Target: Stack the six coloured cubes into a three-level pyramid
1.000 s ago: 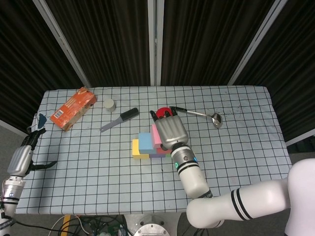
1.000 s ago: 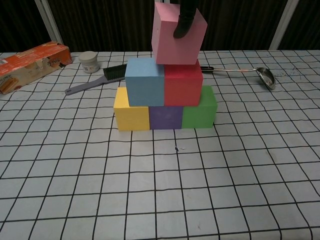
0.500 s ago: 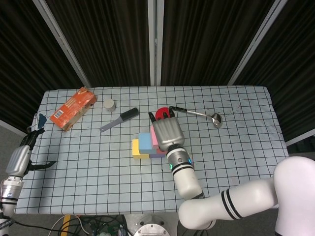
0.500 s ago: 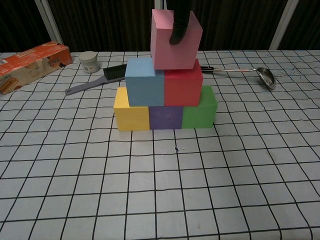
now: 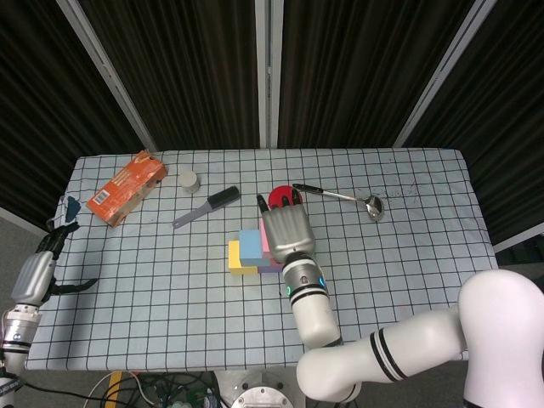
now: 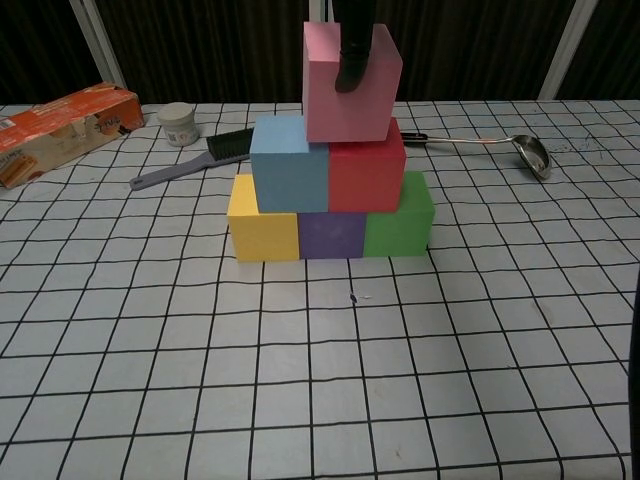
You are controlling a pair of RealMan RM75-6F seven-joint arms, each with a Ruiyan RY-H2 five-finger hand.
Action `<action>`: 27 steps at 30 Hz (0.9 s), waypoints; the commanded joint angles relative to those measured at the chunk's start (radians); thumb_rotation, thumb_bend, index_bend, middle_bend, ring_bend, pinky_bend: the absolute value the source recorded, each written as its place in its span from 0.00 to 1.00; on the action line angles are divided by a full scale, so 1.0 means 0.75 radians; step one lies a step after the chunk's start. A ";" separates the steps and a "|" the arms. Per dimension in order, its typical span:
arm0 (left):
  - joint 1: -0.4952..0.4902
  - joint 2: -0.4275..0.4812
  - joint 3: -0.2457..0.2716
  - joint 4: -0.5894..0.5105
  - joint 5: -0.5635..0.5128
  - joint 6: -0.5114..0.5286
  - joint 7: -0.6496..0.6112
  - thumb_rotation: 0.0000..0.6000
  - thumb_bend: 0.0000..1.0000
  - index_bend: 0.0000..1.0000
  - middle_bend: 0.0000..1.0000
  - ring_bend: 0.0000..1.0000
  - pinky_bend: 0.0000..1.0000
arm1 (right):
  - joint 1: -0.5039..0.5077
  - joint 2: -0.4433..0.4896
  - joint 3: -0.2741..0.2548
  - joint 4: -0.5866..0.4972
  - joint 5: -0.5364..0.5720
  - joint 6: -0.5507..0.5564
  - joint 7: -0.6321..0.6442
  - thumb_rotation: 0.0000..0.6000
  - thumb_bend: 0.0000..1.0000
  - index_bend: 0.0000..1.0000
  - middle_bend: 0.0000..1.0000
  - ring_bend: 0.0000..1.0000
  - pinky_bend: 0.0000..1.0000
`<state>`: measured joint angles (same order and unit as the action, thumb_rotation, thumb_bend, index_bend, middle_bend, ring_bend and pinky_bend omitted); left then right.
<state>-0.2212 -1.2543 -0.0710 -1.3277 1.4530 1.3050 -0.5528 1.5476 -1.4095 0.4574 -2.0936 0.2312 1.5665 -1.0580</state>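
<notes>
Pink cube (image 6: 347, 85): top of the pyramid, held just above the blue cube (image 6: 288, 163) and red cube (image 6: 366, 168), near the middle of the table (image 6: 320, 400).
Middle level: blue cube left, red cube right, touching.
Bottom level: yellow cube (image 6: 262, 222), purple cube (image 6: 331, 236), green cube (image 6: 399, 215) in a row, side by side.
Right hand (image 5: 285, 229): above the stack, its fingers (image 6: 353, 55) holding the pink cube, one dark fingertip on the front face.
Left hand (image 5: 36, 274): off the table's left edge, well apart from the cubes, holding nothing, fingers apart.
Behind the stack: orange box (image 6: 62, 129), small white jar (image 6: 180, 123), black-headed brush (image 6: 195, 157), metal ladle (image 6: 510, 148).
</notes>
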 commanded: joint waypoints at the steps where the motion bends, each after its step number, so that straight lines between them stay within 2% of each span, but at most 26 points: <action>1: -0.001 0.001 0.000 -0.001 0.001 -0.001 -0.001 1.00 0.06 0.05 0.09 0.00 0.07 | 0.013 -0.023 0.025 0.011 0.020 0.027 -0.028 1.00 0.15 0.00 0.56 0.14 0.00; 14: 0.000 -0.005 0.004 0.013 -0.004 -0.009 -0.012 1.00 0.06 0.05 0.09 0.00 0.07 | 0.002 -0.090 0.083 0.081 0.033 0.033 -0.083 1.00 0.15 0.00 0.56 0.14 0.00; 27: 0.002 -0.006 0.008 0.031 0.005 -0.006 -0.046 1.00 0.06 0.05 0.09 0.00 0.07 | 0.010 -0.144 0.130 0.095 0.055 0.119 -0.149 1.00 0.15 0.00 0.57 0.14 0.00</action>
<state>-0.2201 -1.2586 -0.0649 -1.3048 1.4569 1.3000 -0.5874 1.5540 -1.5146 0.5527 -2.0243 0.2705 1.6529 -1.1672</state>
